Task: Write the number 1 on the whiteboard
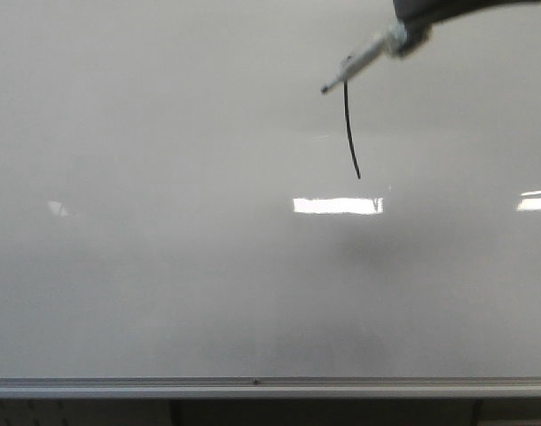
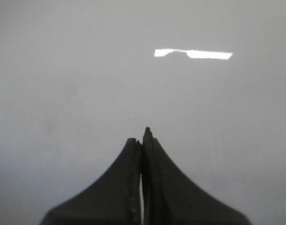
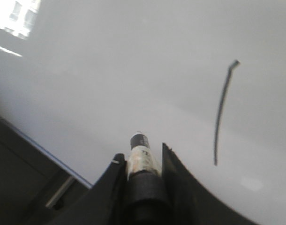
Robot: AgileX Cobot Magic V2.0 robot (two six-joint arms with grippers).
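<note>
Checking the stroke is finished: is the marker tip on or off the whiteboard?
Off, apparently: in the front view the marker tip hangs beside the number 1 top, above the whiteboard.

Left gripper [image 2: 142, 140]: two matte black fingers, broad at base, curving to thin tips w/ small notches at the ends. Right gripper [image 3: 142, 154]: same black curved fingers, smooth surface. Front view shows only a dark grey arm part at the top edge.
</note>
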